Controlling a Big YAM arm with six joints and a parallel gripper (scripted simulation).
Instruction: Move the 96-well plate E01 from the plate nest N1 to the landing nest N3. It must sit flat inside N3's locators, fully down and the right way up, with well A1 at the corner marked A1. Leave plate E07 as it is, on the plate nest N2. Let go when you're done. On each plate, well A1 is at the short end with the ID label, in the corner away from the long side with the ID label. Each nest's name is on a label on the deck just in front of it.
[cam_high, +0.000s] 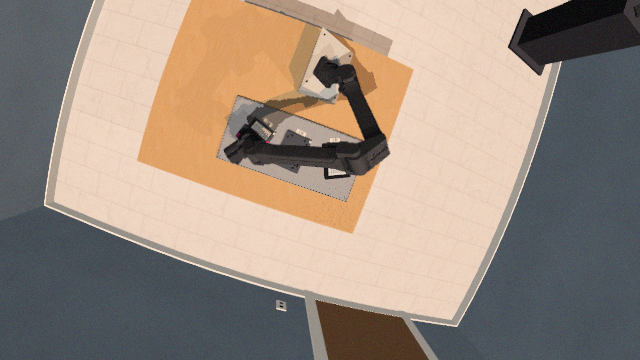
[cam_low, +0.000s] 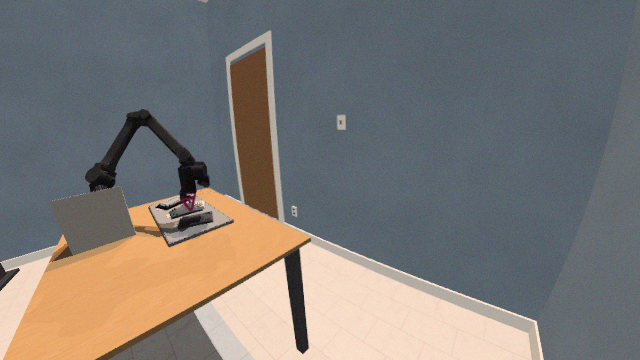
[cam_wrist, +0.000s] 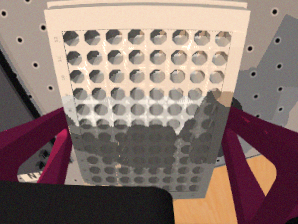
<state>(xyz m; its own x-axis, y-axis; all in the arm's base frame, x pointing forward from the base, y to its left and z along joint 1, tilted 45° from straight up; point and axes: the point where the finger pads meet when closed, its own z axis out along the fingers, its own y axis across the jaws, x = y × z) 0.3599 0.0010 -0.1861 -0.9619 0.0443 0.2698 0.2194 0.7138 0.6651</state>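
My gripper (cam_wrist: 146, 113) is shut on a white 96-well plate (cam_wrist: 143, 96), with its magenta fingers on the plate's two long sides. I cannot read the plate's ID label. The plate looks slightly lifted and tilted over the perforated grey deck. From above, the gripper (cam_high: 245, 136) and the plate (cam_high: 261, 130) are at the left end of the deck. In the side view the gripper (cam_low: 188, 202) points down onto the deck (cam_low: 190, 220).
An empty dark nest (cam_high: 295, 138) sits mid-deck. Another plate on a nest (cam_high: 336, 176) is at the right end, partly hidden under my arm's elbow. A grey upright panel (cam_low: 92, 220) stands near the arm's base (cam_high: 325, 67). The deck lies near the table's edge.
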